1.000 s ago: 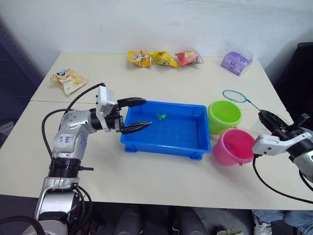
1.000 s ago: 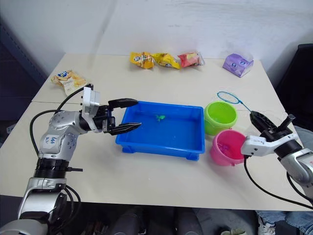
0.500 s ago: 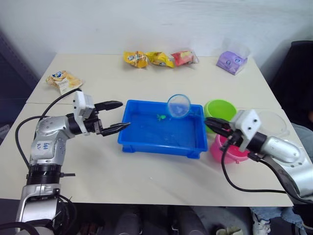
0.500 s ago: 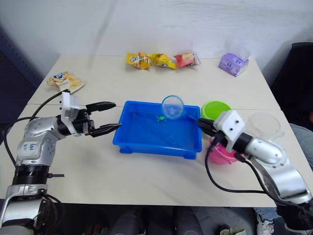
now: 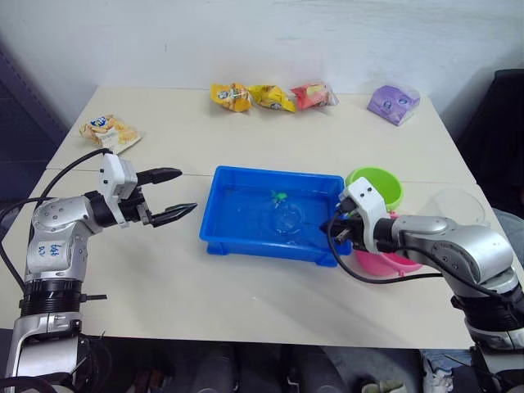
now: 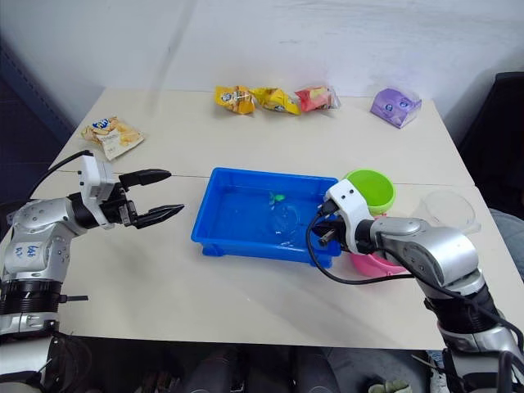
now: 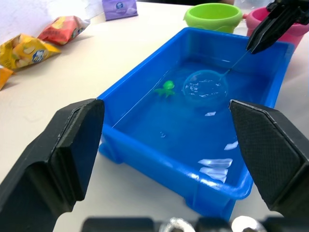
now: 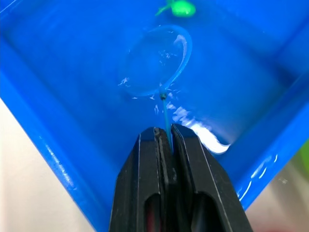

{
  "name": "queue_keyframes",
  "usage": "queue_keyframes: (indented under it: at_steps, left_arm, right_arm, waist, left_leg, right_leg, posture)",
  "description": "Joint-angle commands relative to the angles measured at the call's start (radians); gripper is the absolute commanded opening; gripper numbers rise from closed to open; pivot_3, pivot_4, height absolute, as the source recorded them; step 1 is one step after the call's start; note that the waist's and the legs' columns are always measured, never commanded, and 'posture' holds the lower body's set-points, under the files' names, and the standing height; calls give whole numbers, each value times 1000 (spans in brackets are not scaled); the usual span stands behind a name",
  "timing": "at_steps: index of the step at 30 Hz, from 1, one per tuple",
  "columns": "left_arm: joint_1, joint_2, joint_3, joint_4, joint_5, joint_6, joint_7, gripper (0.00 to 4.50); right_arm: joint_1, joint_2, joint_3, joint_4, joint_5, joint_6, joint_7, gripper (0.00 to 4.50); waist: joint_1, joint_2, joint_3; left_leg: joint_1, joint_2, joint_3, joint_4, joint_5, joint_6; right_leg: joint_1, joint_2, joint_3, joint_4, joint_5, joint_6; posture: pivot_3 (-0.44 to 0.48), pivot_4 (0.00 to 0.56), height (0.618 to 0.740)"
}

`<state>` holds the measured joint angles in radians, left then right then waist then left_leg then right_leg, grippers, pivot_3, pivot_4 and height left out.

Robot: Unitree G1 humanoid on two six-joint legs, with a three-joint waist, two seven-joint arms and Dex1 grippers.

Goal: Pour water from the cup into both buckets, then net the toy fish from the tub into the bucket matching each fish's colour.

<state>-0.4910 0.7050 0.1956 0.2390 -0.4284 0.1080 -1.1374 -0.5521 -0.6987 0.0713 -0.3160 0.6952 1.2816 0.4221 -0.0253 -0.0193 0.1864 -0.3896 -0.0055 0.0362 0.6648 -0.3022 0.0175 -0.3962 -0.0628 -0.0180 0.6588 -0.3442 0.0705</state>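
Observation:
The blue tub [image 5: 264,246] holds water in the table's middle. A small green toy fish [image 5: 278,196] floats near its far wall. The net [image 5: 286,219] has its light-blue hoop dipped in the water just in front of that fish. My right gripper [image 5: 332,230] is shut on the net's thin handle at the tub's right rim, seen up close as the pinched handle [image 8: 166,126]. The green bucket [image 5: 378,180] and the pink bucket [image 5: 385,264] stand right of the tub, the pink one partly behind my right arm. The clear cup [image 6: 449,209] sits further right. My left gripper [image 5: 185,191] hangs open left of the tub.
Snack packets lie along the table's far edge: yellow [image 5: 233,96], yellow [image 5: 274,98], red [image 5: 312,95] and purple [image 5: 395,102]. Another packet [image 5: 110,129] lies at the far left. Bare tabletop runs along the front of the tub.
The net's hoop went from beside the green bucket, up over the tub, then down into the water. My right gripper came in to the tub's right rim. My left gripper drew back from the tub.

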Motion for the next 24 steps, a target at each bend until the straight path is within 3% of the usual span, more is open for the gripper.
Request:
queue_keyframes:
  at_steps: [1,13,20,24]
  left_arm:
    - [2,0,6,-48,-16,9,7,4437]
    - [4,-30,-18,-72,-4,5,20,4437]
    - [3,-33,-34,-77,-4,8,8,4437]
    - [4,-37,-43,-77,-6,6,4,4437]
  right_arm:
    - [-49,21,-48,14,41,157,-2,0]
    - [-150,266,-118,219,-92,46,-117,0]
    - [-144,308,-116,220,-134,-43,-109,0]
    - [-87,286,-127,107,-99,-35,-72,0]
  waist:
    - [-1,0,0]
    - [-4,0,0]
    - [-3,0,0]
    - [-3,0,0]
  left_leg:
    - [0,0,0,0,0,0]
    - [-1,0,1,-1,0,0]
    - [-1,0,1,-1,0,1]
    - [-1,0,1,-1,0,1]
  right_leg:
    - [0,0,0,0,0,0]
    - [-2,0,1,3,0,0]
    - [-2,0,0,2,0,0]
    - [-2,0,0,2,0,0]
  posture:
    - [0,150,740]
    - [0,150,740]
    - [0,150,740]
    - [0,150,740]
